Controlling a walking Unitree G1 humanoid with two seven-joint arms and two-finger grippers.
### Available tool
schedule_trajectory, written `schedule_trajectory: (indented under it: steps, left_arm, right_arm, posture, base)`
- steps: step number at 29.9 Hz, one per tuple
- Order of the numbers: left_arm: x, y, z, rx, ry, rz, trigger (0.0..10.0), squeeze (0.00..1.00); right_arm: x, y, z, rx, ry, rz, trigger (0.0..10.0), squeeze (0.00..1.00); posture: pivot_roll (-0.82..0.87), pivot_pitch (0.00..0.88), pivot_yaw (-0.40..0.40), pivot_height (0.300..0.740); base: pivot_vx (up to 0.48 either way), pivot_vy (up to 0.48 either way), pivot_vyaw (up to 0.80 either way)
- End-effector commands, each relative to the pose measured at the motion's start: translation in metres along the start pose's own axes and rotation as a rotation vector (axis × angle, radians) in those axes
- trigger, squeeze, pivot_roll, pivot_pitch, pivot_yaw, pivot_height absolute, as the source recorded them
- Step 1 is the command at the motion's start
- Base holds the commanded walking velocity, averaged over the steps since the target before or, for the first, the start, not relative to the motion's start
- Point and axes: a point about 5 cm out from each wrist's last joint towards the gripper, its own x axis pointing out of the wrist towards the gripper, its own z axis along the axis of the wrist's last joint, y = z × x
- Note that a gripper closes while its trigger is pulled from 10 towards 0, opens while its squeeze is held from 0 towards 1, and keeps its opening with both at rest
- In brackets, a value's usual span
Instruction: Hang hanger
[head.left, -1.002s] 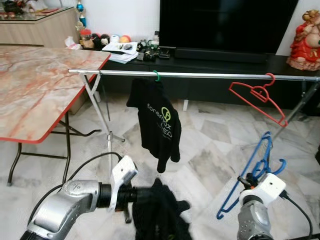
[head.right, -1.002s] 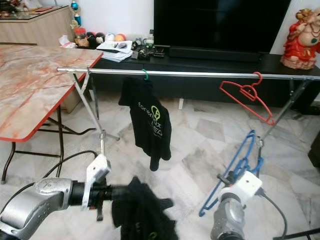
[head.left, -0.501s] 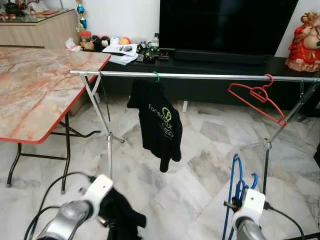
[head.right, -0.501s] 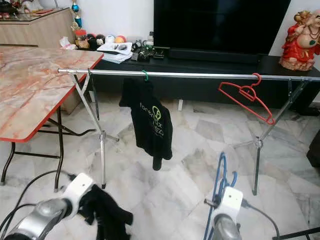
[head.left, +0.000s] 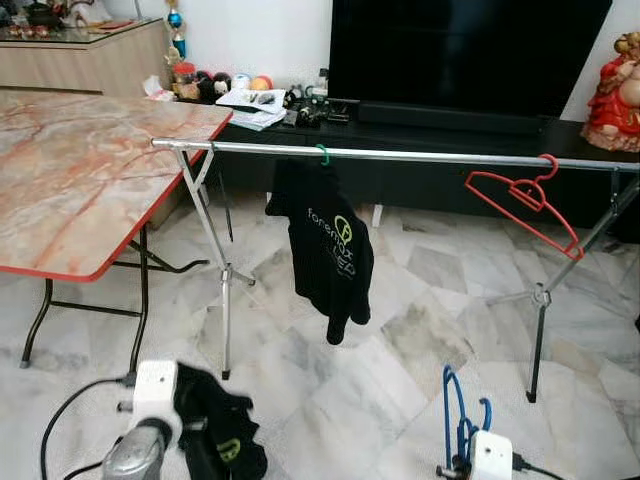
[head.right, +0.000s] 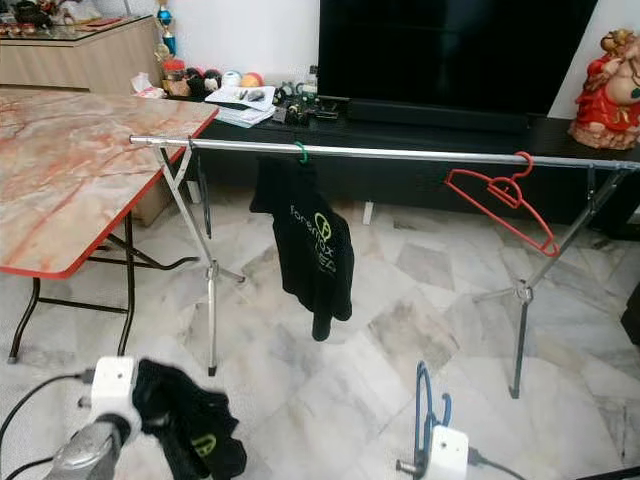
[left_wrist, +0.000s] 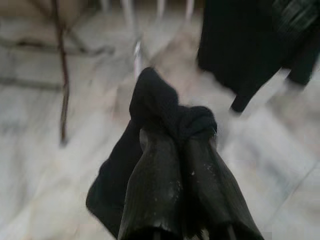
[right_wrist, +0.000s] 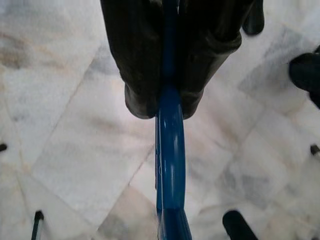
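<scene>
Clamping blue hanger, right tool, left tool gripping black garment

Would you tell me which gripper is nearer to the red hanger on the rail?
Right. The right gripper, clamping the blue hanger, sits low below the red hanger; the left gripper, holding a black garment, is far across.

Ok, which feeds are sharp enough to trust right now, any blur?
Both eye views are sharp and evenly lit, rail crisp. Left wrist view: background motion-blurred, black garment readable. Right wrist view: blue hanger and fingers reasonably sharp, edges clear.
</scene>
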Motion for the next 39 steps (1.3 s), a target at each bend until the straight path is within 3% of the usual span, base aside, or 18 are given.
schedule_trajectory:
  steps: [1,7,16,20,28,39]
  left_arm:
    - [0.005,-0.01,0.019,0.015,-0.098,-0.038,10.0,0.0]
    - [0.005,-0.024,0.032,0.036,-0.161,-0.093,10.0,0.0]
    - [-0.001,-0.027,0.032,0.052,-0.166,-0.121,10.0,0.0]
    - [-0.002,-0.029,0.032,0.055,-0.162,-0.126,10.0,0.0]
    - [-0.001,-0.029,0.036,0.052,-0.166,-0.12,10.0,0.0]
    - [0.001,-0.017,0.051,0.068,-0.199,-0.092,10.0,0.0]
  right_arm:
    - [-0.002,0.0,-0.009,-0.01,0.034,0.0,10.0,0.0]
    - [-0.005,-0.001,-0.019,-0.041,0.064,0.003,10.0,0.0]
    - [-0.006,0.001,-0.022,-0.135,0.07,0.025,10.0,0.0]
    - [-0.006,0.003,-0.024,-0.087,0.078,0.035,10.0,0.0]
    - [-0.005,0.005,-0.021,-0.108,0.074,0.04,10.0,0.0]
    - [-0.005,0.003,-0.022,-0.101,0.09,0.031,10.0,0.0]
  posture:
    - [0.11,0.0,0.0,0.74]
    - [0.11,0.0,0.015,0.74]
    - [0.11,0.0,0.028,0.74]
    - [0.11,0.0,0.028,0.74]
    - [0.12,0.0,0.021,0.74]
    - [0.13,0.0,0.013,0.74]
  base:
    - [0.0,0.368,0.0]
    - [0.0,0.461,0.0]
    - [0.0,0.48,0.14]
    - [0.0,0.48,0.4]
    - [0.0,0.48,0.0]
    - [0.0,0.48,0.0]
